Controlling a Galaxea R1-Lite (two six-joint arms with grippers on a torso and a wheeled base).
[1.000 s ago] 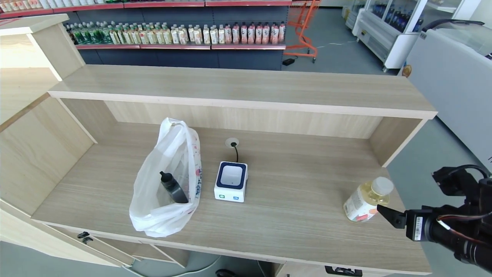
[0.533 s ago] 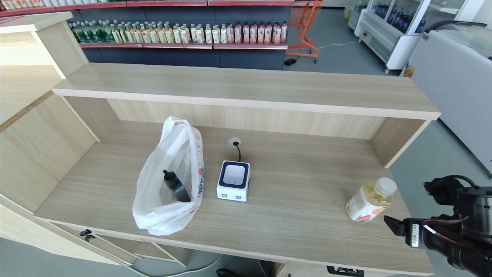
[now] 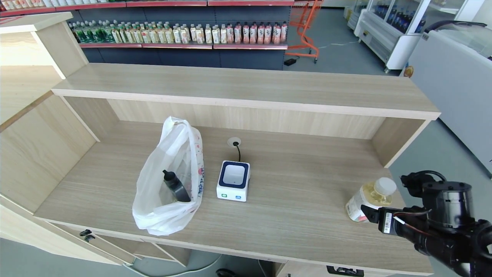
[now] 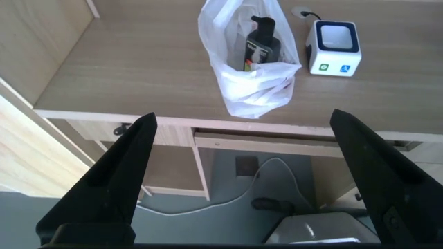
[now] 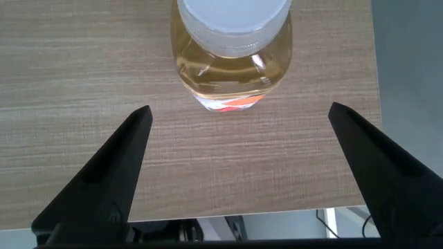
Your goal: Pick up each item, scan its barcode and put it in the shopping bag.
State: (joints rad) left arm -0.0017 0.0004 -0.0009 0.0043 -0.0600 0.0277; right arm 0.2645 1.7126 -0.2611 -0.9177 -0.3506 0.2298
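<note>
A bottle of pale yellow drink (image 3: 369, 198) with a white cap stands near the counter's right end; the right wrist view shows the bottle (image 5: 232, 55) from above. My right gripper (image 5: 239, 173) is open just short of it on the near side, its fingertips well above the counter. A white shopping bag (image 3: 169, 181) stands open at centre left with a black bottle (image 3: 176, 187) inside. The white scanner (image 3: 233, 186) sits right of the bag. My left gripper (image 4: 242, 180) hangs open in front of and above the counter edge, facing the bag (image 4: 250, 76).
The wooden counter (image 3: 300, 215) has a raised ledge (image 3: 246, 90) behind and side walls (image 3: 399, 138) at both ends. The yellow bottle stands close to the right edge. A cable hole (image 3: 234, 142) lies behind the scanner. Drawers (image 4: 263, 145) sit under the counter's front.
My right gripper first drew back a little, then moved left and in toward the yellow bottle, its fingertip still well above the base. The head view shifted slightly at the start.
</note>
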